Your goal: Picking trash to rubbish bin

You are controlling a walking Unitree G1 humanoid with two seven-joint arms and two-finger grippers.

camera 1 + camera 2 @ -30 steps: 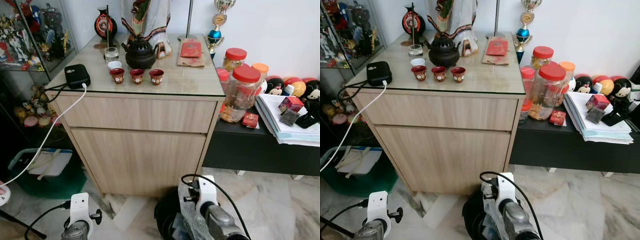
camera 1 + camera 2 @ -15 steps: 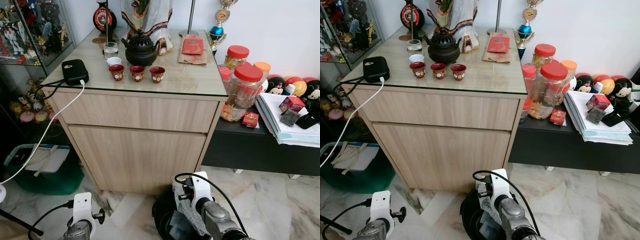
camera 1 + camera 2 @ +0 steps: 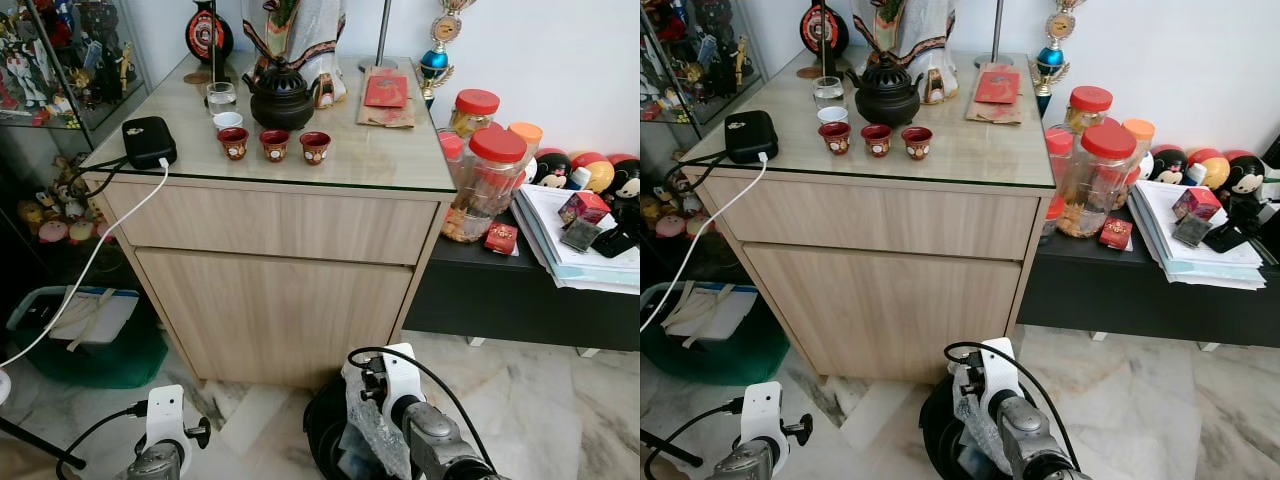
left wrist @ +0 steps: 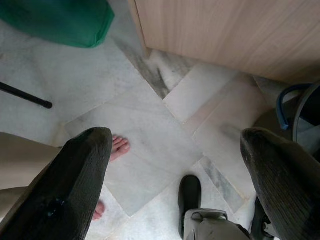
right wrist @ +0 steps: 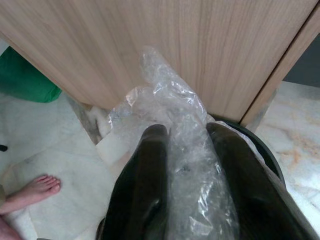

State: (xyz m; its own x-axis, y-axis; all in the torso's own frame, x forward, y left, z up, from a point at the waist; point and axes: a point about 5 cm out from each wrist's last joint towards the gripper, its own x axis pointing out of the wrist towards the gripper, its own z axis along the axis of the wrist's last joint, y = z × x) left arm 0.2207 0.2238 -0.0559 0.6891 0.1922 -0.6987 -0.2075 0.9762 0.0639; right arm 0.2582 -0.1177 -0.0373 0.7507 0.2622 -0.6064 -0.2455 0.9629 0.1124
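Low at near left, the left hand [image 4: 175,165] hangs spread over bare marble floor [image 4: 150,130]. Rightward, the right hand [image 5: 186,165] pinches crumpled clear plastic [image 5: 170,110] above the black bin [image 3: 325,440], just before the wooden cabinet [image 3: 280,300].

Even, soft indoor light; sharp head views, glare on the glass cabinet top [image 3: 380,160], wrist-view fingers [image 5: 145,200] perhaps slightly soft.

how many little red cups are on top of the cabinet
3. They stand in a row on the cabinet top before the dark teapot: left red cup, middle red cup, right red cup.
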